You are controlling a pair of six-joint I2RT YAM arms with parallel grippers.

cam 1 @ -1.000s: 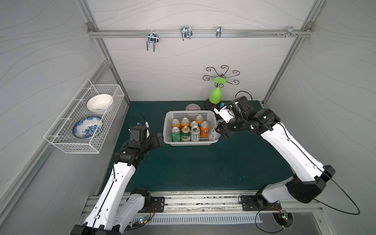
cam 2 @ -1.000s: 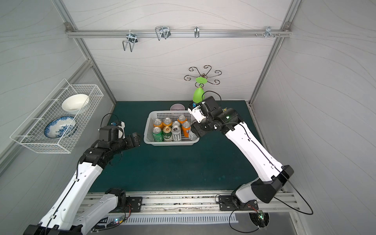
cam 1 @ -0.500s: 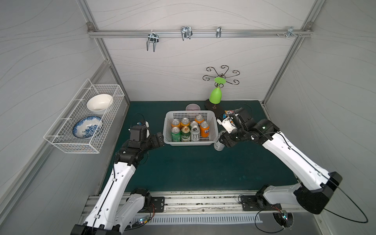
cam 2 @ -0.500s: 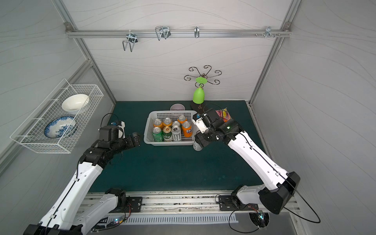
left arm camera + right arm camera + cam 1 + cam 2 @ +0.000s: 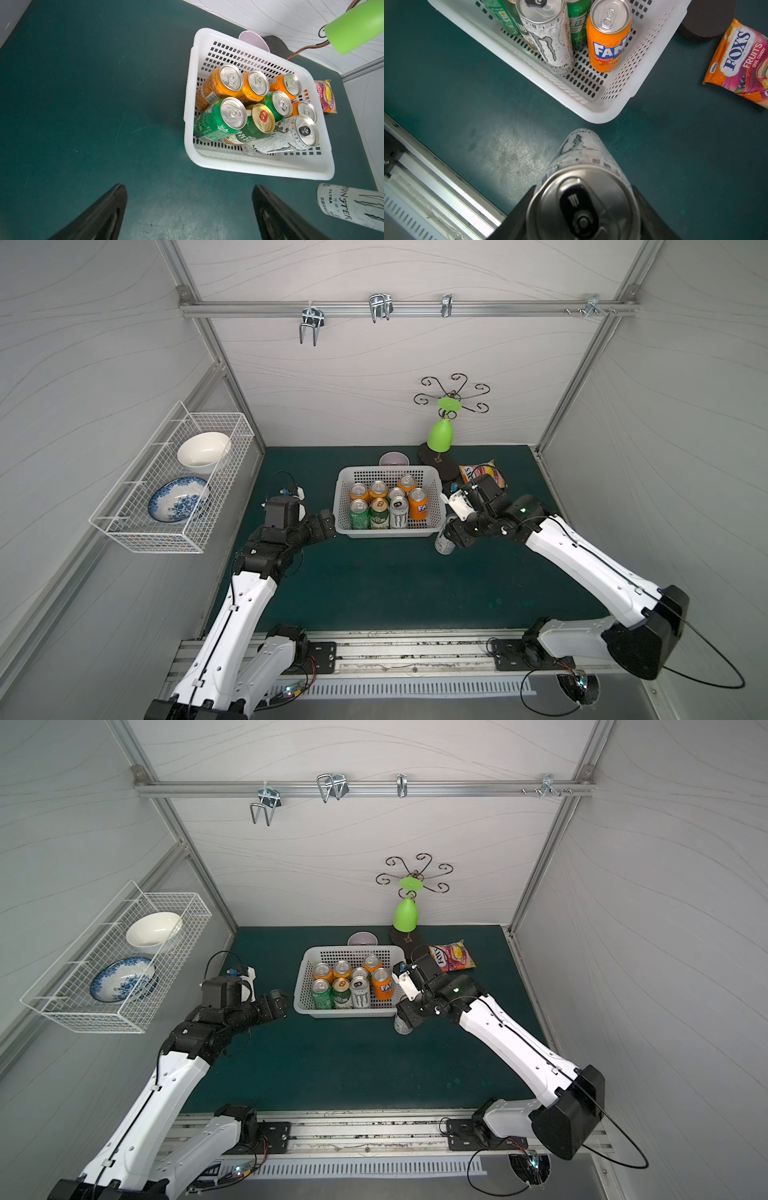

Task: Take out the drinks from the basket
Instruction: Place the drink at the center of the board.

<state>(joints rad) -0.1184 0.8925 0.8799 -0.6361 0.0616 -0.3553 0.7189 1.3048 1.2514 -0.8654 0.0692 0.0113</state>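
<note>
The white perforated basket stands mid-mat and holds several drinks: several orange cans, two green ones, a dark green can with a gold top and a tall silver-white can. A second silver-white can is upright just outside the basket's front right corner, with my right gripper shut on its upper part. My left gripper hangs open and empty left of the basket.
A colourful candy bag lies behind my right wrist. A green lamp on a dark base and a pink bowl stand behind the basket. A wire rack with bowls hangs on the left wall. A metal rail borders the front.
My right gripper has carried the silver-white can from the basket's right edge outward and down towards the mat beside the front right corner. The left arm has stayed still.
</note>
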